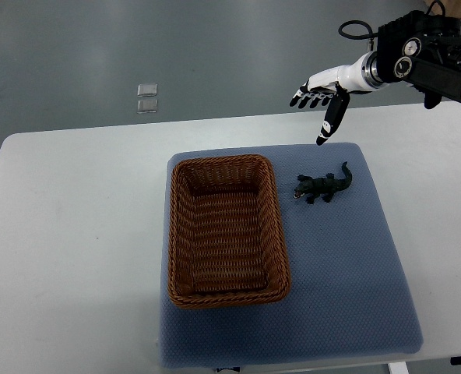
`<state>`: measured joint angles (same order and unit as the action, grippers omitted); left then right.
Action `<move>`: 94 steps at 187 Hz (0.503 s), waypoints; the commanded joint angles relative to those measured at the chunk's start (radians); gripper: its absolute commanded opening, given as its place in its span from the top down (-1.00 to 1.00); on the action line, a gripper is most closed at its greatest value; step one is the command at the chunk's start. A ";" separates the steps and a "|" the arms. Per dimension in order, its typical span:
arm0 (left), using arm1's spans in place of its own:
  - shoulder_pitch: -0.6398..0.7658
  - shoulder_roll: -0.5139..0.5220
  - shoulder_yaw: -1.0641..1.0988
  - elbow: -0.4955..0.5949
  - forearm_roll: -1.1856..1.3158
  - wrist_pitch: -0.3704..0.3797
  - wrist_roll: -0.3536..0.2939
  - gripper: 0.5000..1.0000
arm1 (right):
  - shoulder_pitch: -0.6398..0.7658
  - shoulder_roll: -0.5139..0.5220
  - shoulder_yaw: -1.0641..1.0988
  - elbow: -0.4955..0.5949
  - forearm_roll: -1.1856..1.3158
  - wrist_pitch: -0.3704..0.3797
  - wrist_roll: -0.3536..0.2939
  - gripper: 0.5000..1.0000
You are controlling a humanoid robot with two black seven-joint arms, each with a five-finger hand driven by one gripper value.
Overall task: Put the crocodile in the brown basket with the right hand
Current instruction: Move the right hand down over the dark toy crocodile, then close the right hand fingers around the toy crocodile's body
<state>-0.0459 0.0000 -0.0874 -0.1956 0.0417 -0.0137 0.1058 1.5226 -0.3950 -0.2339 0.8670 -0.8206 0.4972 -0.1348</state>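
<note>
None of the task looks done yet. The crocodile [322, 185] lies on the blue mat [347, 273], just beside the right wall of the brown basket [174, 234] near its far corner, not touching it, and the basket holds nothing. The right hand [320, 97] hangs above the mat's far edge, beyond the toy and clear of it, fingers loosely extended and gripping nothing, with 1 digit pointing down. Every step appears left to do: descend onto the crocodile, close around it, lift, carry it over the rim, release. The left hand is out of view.
</note>
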 commanded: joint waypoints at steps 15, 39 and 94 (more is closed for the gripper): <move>0.000 0.000 0.000 0.007 0.000 0.000 0.000 -1.00 | 0.027 0.033 -0.048 0.047 -0.008 -0.002 -0.005 -0.72; 0.000 0.000 0.000 0.007 -0.002 0.000 0.000 -1.00 | 0.019 0.068 -0.110 0.047 -0.061 -0.006 -0.003 -0.72; 0.000 0.000 0.000 0.007 0.000 0.000 0.000 -1.00 | -0.019 0.085 -0.146 0.046 -0.110 -0.020 -0.005 -0.71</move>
<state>-0.0457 0.0000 -0.0864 -0.1887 0.0406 -0.0139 0.1059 1.5211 -0.3121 -0.3765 0.9141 -0.9148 0.4781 -0.1387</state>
